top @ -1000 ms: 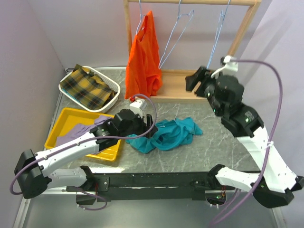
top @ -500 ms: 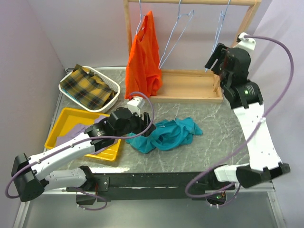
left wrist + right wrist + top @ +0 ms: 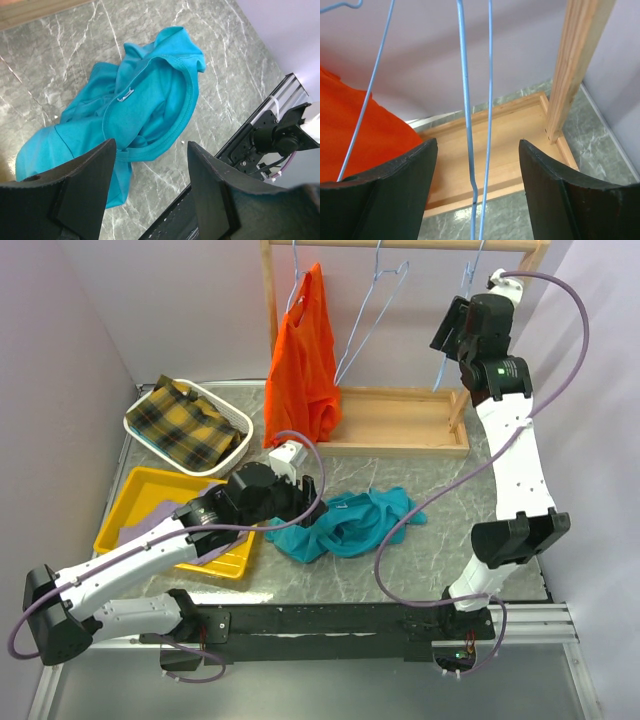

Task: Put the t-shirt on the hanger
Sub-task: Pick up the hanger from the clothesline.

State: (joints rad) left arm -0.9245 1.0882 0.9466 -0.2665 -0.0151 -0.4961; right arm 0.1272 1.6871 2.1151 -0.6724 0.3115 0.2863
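The teal t-shirt (image 3: 352,524) lies crumpled on the marble table, and in the left wrist view (image 3: 145,100) its neck opening faces up. My left gripper (image 3: 306,502) is open and empty, hovering well above the shirt's left edge (image 3: 151,152). My right gripper (image 3: 450,330) is raised high at the rack, open, with its jaws on either side of the two wires of the rightmost pale-blue hanger (image 3: 441,370) without touching them. Those wires (image 3: 466,100) hang straight down between the fingers.
The wooden rack (image 3: 400,425) has a base tray and a right post (image 3: 570,75). A middle hanger (image 3: 365,325) hangs bare, and an orange garment (image 3: 300,365) hangs on the left one. A white basket (image 3: 238,418) holds plaid cloth. A yellow tray (image 3: 130,502) holds lilac cloth.
My right arm has swung back from near the rack base to the right hanger. My left gripper has stayed over the shirt's left edge.
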